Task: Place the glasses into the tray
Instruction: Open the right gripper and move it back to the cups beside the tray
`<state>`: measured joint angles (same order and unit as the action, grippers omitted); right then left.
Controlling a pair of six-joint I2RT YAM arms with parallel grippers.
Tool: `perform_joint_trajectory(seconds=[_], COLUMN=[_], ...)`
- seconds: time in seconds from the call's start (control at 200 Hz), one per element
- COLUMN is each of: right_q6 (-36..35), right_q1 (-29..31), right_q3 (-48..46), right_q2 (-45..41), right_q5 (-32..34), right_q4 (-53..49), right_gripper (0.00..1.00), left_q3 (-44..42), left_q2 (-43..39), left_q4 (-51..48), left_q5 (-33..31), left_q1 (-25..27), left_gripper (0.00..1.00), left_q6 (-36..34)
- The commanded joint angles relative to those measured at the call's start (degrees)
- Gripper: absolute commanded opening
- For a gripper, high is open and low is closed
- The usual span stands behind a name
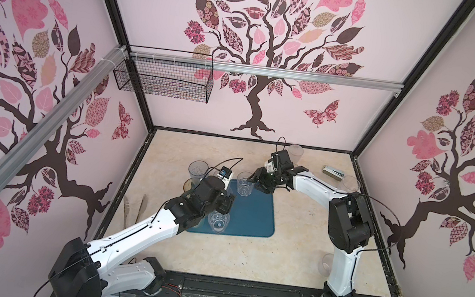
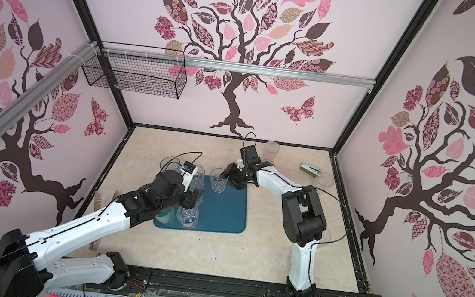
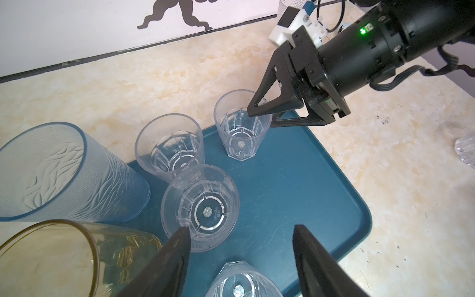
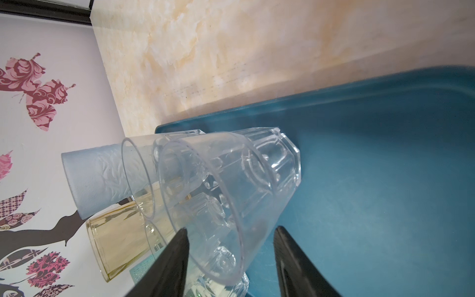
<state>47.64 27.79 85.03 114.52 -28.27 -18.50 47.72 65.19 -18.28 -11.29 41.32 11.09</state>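
Glass [image 3: 239,138] stands upright at tray's [image 3: 295,185] far edge, just left of my right hand [image 3: 263,115], jaws half open astride its rim, unclamped.

No legible text; only faint, unreadable embossed marks on 1 glass [image 3: 200,208] base.

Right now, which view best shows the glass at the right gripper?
Left wrist view: the glass stands whole on the tray, right gripper astride its rim. Right wrist view is close and cluttered; both top views show it small.
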Motion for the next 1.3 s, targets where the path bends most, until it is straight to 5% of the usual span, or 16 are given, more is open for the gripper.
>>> perform_joint_trajectory(seconds=[0.0, 0.32, 0.605, 0.93, 1.105, 1.295], right_q6=[0.1, -9.8, -18.6, -18.7, -16.1, -12.9], right_q1=[0.5, -0.3, -7.9, -14.3, -24.5, -27.8], right_q3=[2.8, 8.0, 4.6, -9.1, -15.8, -22.2], right_q2=[2.0, -0.4, -16.2, -36.0, -43.6, -44.6], right_q5=[-1.0, -0.7, 14.8, 40.5, 39.0, 36.2], right_q4=[-0.2, -11.0, -24.9, -42.6, -47.6, -46.4], right_gripper=[0.56, 0.63, 0.67, 0.69, 0.7, 0.73], left_q3=[1.0, 1.9, 6.5, 10.8, 9.8, 8.0], left_q2=[0.0, -0.1, 1.9, 12.1, 12.6, 10.6], left_q4=[0.6, 0.1, -0.9, -0.7, 0.7, 1.9], left_q5=[0.5, 0.1, 2.3, 3.4, 4.6, 5.8], left_q1=[0.2, 0.2, 0.2, 3.7, 3.8, 3.8], left_gripper=[0.67, 0.67, 0.67, 0.66, 0.66, 0.66], left_q6=[-0.4, -1.0, -3.3, -0.8, -0.9, -0.8])
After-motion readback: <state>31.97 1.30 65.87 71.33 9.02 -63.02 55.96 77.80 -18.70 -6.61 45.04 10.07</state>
